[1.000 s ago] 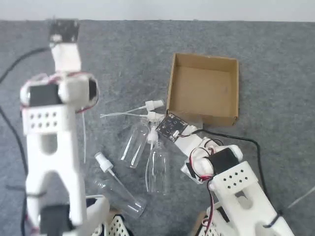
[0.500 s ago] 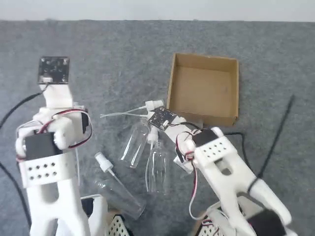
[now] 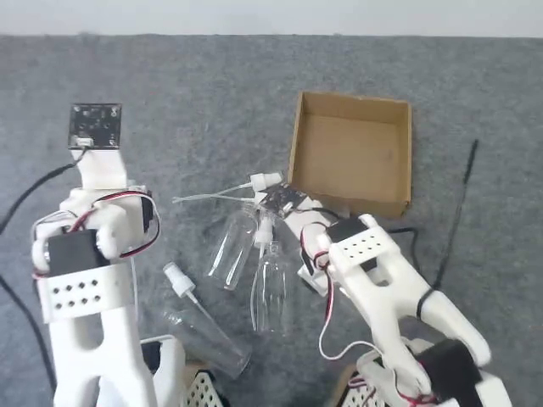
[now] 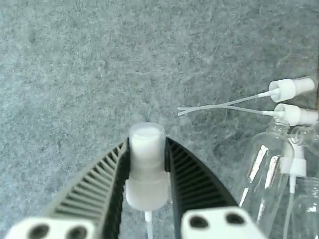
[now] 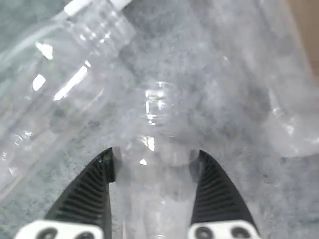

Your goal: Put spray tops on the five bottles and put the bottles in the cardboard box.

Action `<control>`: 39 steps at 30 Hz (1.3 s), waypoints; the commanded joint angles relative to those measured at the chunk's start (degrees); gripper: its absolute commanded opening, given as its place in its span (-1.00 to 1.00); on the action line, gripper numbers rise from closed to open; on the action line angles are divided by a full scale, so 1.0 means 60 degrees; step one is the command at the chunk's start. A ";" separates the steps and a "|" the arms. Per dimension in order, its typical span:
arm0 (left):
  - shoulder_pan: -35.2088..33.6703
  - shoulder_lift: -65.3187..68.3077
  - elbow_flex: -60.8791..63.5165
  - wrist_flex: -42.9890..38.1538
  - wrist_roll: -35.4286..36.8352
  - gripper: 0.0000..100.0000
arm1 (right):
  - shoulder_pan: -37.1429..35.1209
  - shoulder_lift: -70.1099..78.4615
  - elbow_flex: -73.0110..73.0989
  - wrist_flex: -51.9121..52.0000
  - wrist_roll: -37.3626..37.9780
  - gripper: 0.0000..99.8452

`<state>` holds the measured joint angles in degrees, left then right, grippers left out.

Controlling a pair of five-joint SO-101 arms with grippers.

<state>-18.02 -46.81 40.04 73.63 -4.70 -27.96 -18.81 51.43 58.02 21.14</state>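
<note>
- Spray top [image 4: 146,164] is gripped by its white cap between the left jaws, which are closed against both its sides, over the grey table [image 4: 75,59].
- Clear bottle [image 5: 155,189] is lying on the table with the right jaws closing at its body, near a corner of the cardboard box [image 3: 352,100].
- Two loose spray tops [image 3: 265,180] are lying beside the box.
- More bottles [image 3: 232,248] are lying between the arms.

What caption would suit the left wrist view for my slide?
Left hand grips a white spray top over the grey mat, clear bottles lying nearby.
</note>
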 commanded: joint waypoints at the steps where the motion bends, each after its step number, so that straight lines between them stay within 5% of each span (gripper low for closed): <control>1: 0.0000 -0.0337 -0.0359 -0.0264 0.0000 -0.93 | 0.0593 -0.1736 -0.1084 0.0725 -0.0132 -0.98; 9: 0.1480 -0.0337 -0.2425 0.0864 0.0542 -0.93 | -0.0769 -0.4081 -0.2505 0.1355 -0.1084 -0.98; 16: 0.2681 -0.0337 -0.4154 0.1128 0.0806 -0.94 | -0.2352 -0.3407 -0.2388 -0.1223 -0.2139 -0.99; 23: 0.2681 -0.0352 -0.5267 0.0352 0.1011 -0.94 | -0.3289 -0.3084 -0.1495 -0.2908 -0.2286 -0.99; 27: 0.2681 -0.0352 -0.5443 -0.0234 0.2022 -0.94 | -0.3802 -0.3363 -0.1245 -0.3260 -0.2388 -0.99; 33: 0.2696 -0.0527 -0.5385 -0.1260 0.3341 -0.98 | -0.4051 -0.4315 0.0718 -0.5956 -0.2828 -0.99; 39: 0.2681 -0.1172 -0.4227 -0.2549 0.3414 -0.98 | -0.4081 -0.5150 0.1275 -0.5985 -0.2872 -0.99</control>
<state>-2.11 -51.47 13.05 62.81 14.90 -51.78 -45.71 59.34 23.82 4.79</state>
